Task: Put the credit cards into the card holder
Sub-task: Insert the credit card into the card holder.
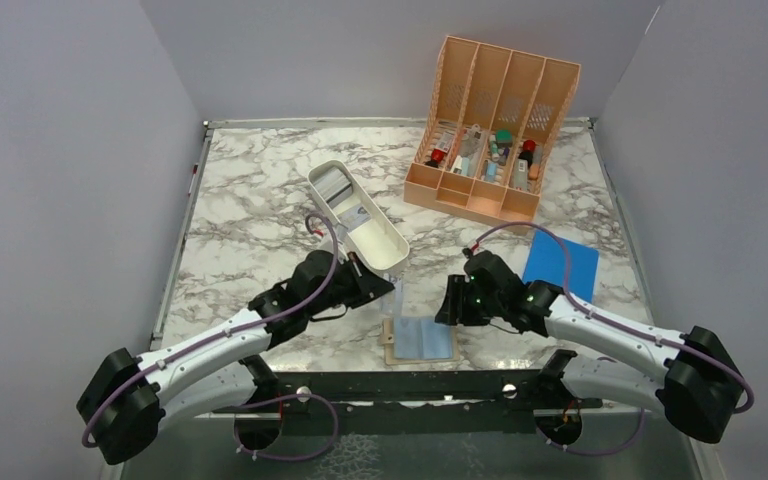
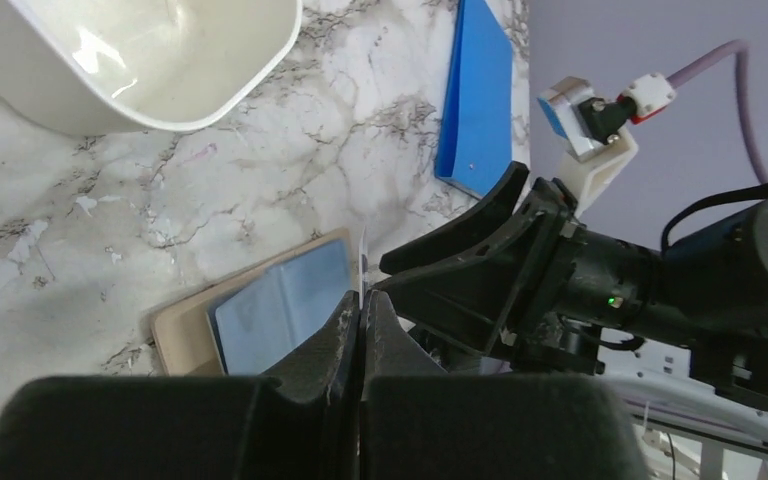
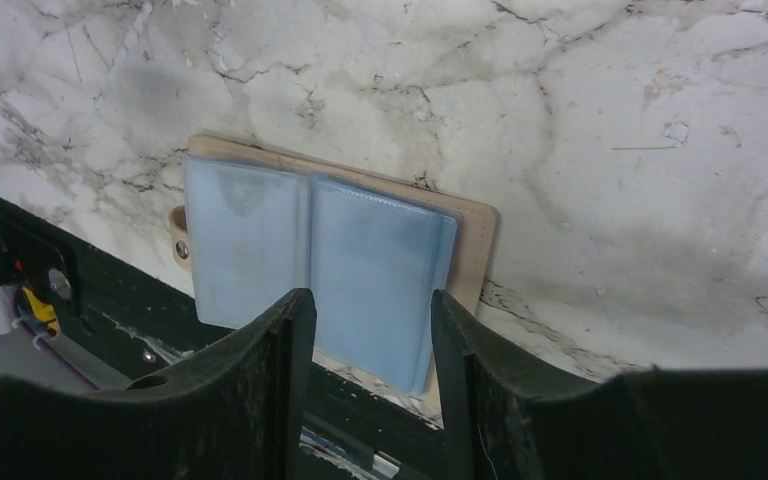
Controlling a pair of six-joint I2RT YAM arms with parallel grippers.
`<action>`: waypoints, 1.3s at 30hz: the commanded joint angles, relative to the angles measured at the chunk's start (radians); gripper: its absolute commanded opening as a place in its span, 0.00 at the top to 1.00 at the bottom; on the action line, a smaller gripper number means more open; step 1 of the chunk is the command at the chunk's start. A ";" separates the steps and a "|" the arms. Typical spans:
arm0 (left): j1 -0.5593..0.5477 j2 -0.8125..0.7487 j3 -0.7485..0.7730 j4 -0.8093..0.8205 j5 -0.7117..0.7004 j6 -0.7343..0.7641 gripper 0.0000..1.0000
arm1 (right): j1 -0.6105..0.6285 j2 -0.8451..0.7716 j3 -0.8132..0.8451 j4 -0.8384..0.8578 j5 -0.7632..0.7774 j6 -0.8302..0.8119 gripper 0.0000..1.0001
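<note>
A white-and-grey marbled tabletop (image 1: 250, 200) is filling the scene, with plain pale-grey walls (image 1: 60, 150) standing round it on three sides and a dark rail (image 1: 410, 385) running along its near edge. The card holder (image 1: 420, 340) is lying open and flat right at that near edge, its blue-grey pockets facing up over a tan backing.

Behind the card holder, a long white tray (image 1: 360, 215) is sitting at a slant, its glossy inside catching the light. Far behind the card holder and to the right, a peach slotted organizer (image 1: 490, 120) is standing upright, carrying small red, teal and white items in its front compartments — too small to name. A flat bright-blue rectangle (image 1: 561, 265) is lying to the right of the card holder, a little further back.

The left claw (image 2: 362, 310) is hanging just behind the card holder's left part, its fingers pressed together and pinching a thin pale credit card (image 2: 363, 255). The left wrist view is showing this card edge-on, as a bare sliver. The right claw (image 3: 370, 300) is hovering over the card holder with its fingers spread, gripping nothing. The right wrist and overhead views are showing the small snap tab (image 3: 178, 245) poking out of the card holder's side — and only the overhead view is taking in the organizer.
</note>
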 commanded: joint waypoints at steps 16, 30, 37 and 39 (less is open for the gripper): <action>-0.343 0.210 -0.168 0.352 -0.326 -0.130 1.00 | 0.003 0.104 -0.064 0.064 -0.027 0.036 0.65; -0.416 0.413 -0.185 0.555 -0.430 -0.134 1.00 | 0.003 0.083 -0.114 0.088 -0.021 0.045 0.67; -0.437 0.444 -0.224 0.555 -0.443 -0.245 1.00 | 0.003 0.083 -0.128 0.096 -0.020 0.048 0.67; -0.451 0.442 -0.231 0.554 -0.464 -0.261 1.00 | 0.003 0.079 -0.129 0.096 -0.019 0.045 0.67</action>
